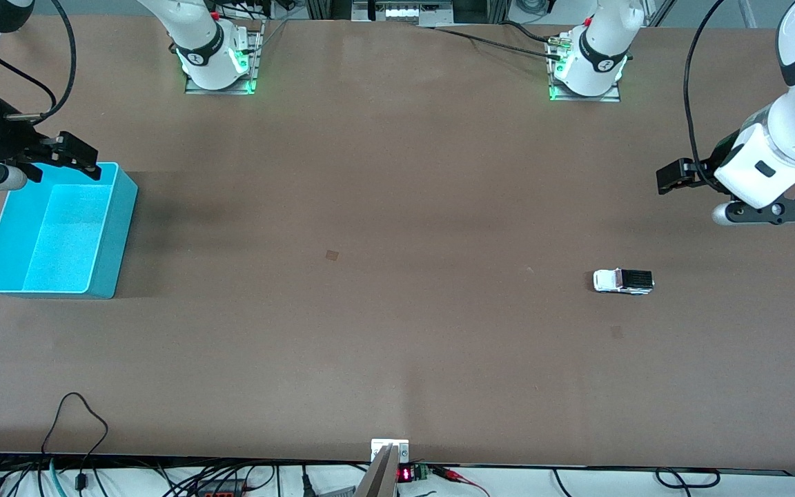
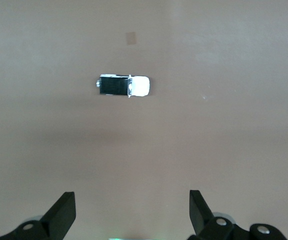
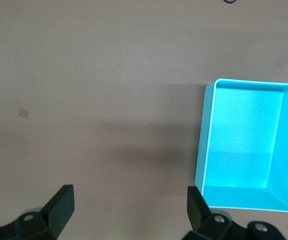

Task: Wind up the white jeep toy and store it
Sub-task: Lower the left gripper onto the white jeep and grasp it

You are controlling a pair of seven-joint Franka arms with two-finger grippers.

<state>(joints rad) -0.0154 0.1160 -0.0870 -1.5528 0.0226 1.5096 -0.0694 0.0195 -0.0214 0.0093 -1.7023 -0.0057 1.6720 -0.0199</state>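
Brown surface (image 1: 397, 207), wide and flat, carries everything seen from the front camera. Two white arms rise from bases along its upper edge. At the right arm's end sits a turquoise bin (image 1: 118, 235), open-topped, with nothing visible inside it. The right tool (image 1: 66, 160) hangs over the bin's upper edge, fingers (image 3: 59, 207) spread wide, holding nothing and touching nothing. The left tool (image 1: 673, 176) hangs over bare surface at the left arm's end, fingers (image 2: 61, 214) likewise spread wide and empty. The jeep (image 1: 623, 281), a tiny white toy with a black roof panel, rests on its wheels toward the left arm's end, nearer the front camera than the spot under the left tool and well apart from the bin. Nothing touches the jeep. A small faint square mark (image 1: 331, 255) shows near the surface's middle.
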